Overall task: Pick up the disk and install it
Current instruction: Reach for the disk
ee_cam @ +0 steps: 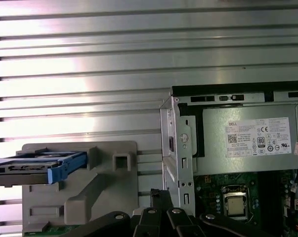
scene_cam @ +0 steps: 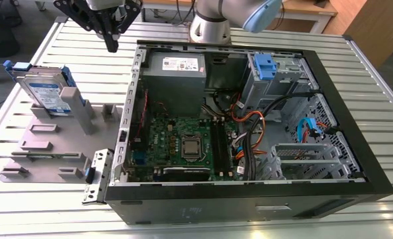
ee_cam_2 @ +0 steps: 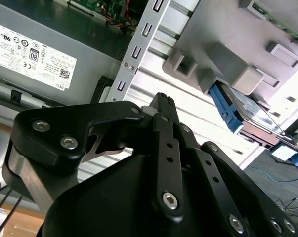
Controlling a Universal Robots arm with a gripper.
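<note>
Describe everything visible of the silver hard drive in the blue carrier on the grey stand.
The flat rectangular silver metal hard drive, white-and-blue labelled, sits framed in a blue plastic carrier bracket. It stands on edge, tilted, slotted in the grey plastic fixture at the exterior view's left of the open black computer case. Only bracket and fixture touch it; the black gripper hangs apart.

The arm holds its empty claw pointed downward, closed tight.
</note>
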